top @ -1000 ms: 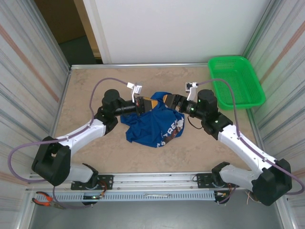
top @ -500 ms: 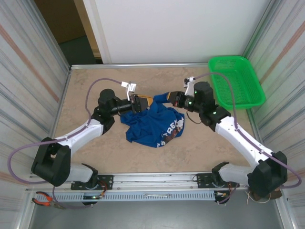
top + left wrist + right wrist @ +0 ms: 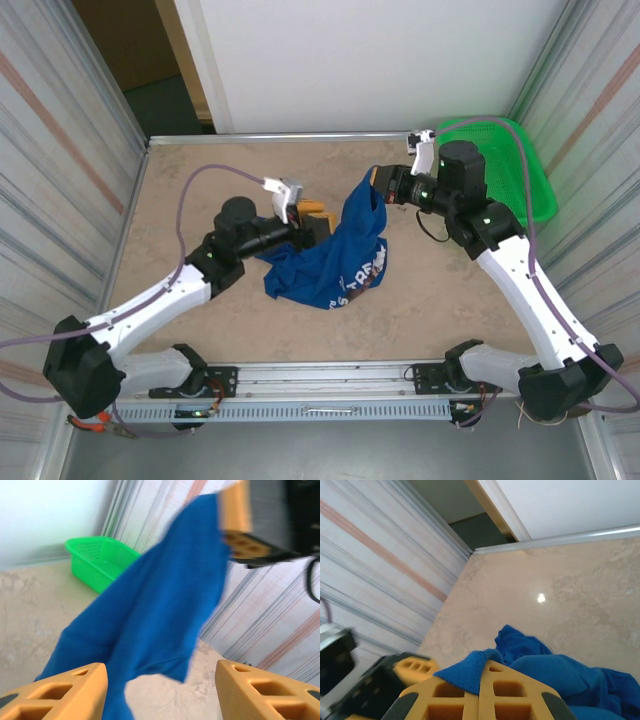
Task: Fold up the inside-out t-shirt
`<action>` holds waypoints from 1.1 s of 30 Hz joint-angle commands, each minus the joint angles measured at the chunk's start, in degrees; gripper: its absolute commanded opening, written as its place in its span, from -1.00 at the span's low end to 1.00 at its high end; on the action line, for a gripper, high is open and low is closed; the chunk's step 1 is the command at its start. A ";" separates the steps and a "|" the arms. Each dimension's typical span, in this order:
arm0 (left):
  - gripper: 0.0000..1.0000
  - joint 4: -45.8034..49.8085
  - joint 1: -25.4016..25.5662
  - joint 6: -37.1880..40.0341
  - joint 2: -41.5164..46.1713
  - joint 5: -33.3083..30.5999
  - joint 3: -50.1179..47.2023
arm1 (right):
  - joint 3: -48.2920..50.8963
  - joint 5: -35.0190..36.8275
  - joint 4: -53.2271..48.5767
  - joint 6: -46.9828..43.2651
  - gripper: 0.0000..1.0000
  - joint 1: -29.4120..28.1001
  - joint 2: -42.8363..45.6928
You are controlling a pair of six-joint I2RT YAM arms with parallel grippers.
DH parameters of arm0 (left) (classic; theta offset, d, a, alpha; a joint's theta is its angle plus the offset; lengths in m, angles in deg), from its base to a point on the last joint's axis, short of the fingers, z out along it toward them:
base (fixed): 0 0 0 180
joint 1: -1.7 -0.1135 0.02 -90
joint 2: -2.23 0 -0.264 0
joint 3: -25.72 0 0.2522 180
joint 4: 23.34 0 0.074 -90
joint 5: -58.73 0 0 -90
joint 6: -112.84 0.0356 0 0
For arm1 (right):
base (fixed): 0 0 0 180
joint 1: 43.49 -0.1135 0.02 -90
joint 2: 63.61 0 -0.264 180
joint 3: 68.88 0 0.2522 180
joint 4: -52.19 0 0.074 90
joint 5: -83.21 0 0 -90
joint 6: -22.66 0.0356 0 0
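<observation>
1. Holding a pinch of the inside-out t-shirt (image 3: 340, 245) in my right jaws, I have them clamped tight on it. A nub of blue cloth pokes up between their orange fingers (image 3: 445, 700).
2. My left jaws stand apart and grip nothing. Their two fingers (image 3: 65, 690) frame the hanging cloth just ahead of them. Whether the cloth touches either one I cannot tell.
3. From my right jaws the shirt slants down as a loose sheet to the bench (image 3: 200, 180). The rest of it lies crumpled below and between both pairs of jaws.
4. A green basket (image 3: 505, 170) sits behind my right jaws, on the wrist side, well apart from the shirt. From my left jaws it shows beyond the hanging cloth (image 3: 100, 560). Nothing lies between the two pairs of jaws but the shirt itself.
5. My right wrist covers part of the basket's rim from above. My left jaws hide the shirt's edge nearest them. The graphic (image 3: 362, 275), low on the heap and away from both jaws, is too creased to read. The left wrist view is smeared, so the folds there are vague.
6. The shirt is soft, matte royal-blue cloth with white-and-reddish print. The basket is bright plastic mesh, rectangular with a flared rim. The bench is smooth, mottled beige with a faint sheen, and my fingers are blocky orange pieces with open cells.
</observation>
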 commanded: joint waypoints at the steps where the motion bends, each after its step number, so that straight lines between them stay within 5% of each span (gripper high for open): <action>1: 0.19 2.95 5.38 9.53 -0.10 -17.66 2.12 | 0.02 0.67 -0.99 -1.12 -1.00 -1.36 0.12; 4: 0.20 0.42 8.50 11.64 -2.75 -22.08 3.20 | 0.45 1.82 -0.68 -0.77 -1.00 -2.67 0.03; 21: 0.21 -10.21 10.49 11.84 -8.58 -23.44 5.86 | 2.45 4.78 0.28 -0.42 -1.00 -6.10 -0.75; 33: 0.07 -8.52 11.78 11.48 -11.70 -28.63 6.88 | 2.22 4.28 1.43 0.11 -1.00 -6.26 -0.98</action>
